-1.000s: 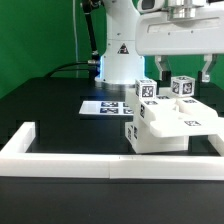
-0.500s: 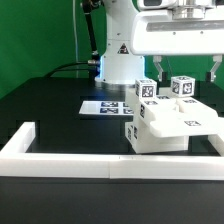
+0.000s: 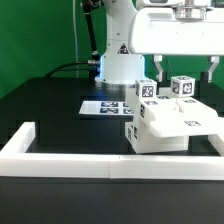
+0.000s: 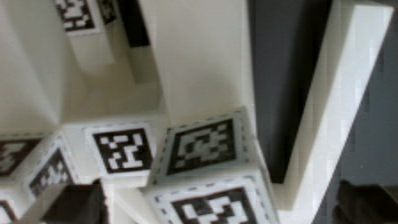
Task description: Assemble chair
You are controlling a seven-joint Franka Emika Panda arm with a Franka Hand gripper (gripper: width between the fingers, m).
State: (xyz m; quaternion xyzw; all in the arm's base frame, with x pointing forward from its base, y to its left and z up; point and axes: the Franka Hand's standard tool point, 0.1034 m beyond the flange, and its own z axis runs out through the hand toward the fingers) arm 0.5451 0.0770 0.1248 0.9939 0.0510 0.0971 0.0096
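The white chair (image 3: 172,126) stands partly joined on the black table, at the exterior view's right. Two of its upright ends carry square tags, one (image 3: 147,89) nearer the left and one (image 3: 182,86) under my hand. My gripper (image 3: 187,72) hangs just above the second end. Its dark fingers (image 3: 163,70) stand apart on either side of that end, open, and I see no grip on anything. The wrist view is filled with close white chair parts (image 4: 196,60) and their tags (image 4: 199,142). My dark fingertips show there at the bottom left and bottom right.
A long white border wall (image 3: 110,162) runs along the table's front and turns back at the exterior view's left (image 3: 25,135). The marker board (image 3: 104,106) lies flat behind the chair. The arm's white base (image 3: 120,62) stands at the back before a green backdrop.
My hand has turned in place above the chair's tagged end, with the fingers still apart. The chair parts have not moved.
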